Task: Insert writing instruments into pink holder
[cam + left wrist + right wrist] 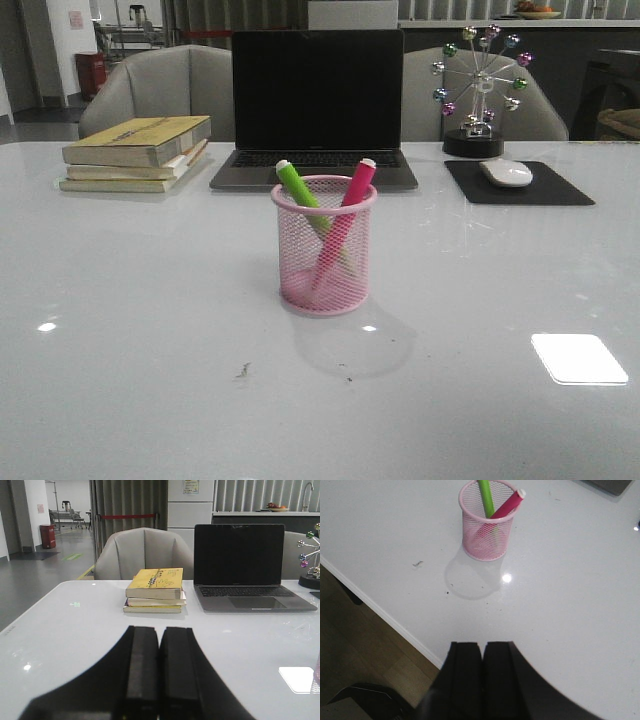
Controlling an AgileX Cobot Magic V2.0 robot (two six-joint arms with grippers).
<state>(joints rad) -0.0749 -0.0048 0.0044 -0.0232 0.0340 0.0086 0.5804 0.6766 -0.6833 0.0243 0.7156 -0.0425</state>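
Pink mesh holder (324, 247) stands on the table (130, 330) in front of the laptop (316, 105), and I see both markers inside it: the green marker (300, 190) leaning left, the magenta marker (350, 195) leaning right, seemingly crossing low down. My left gripper (159, 667) and right gripper (482, 672) are clenched empty, well apart from the holder.

Left gripper (159, 672) w/ matte black, flat blocky fingers, right gripper (482, 677) likewise black, no markings or cables seen
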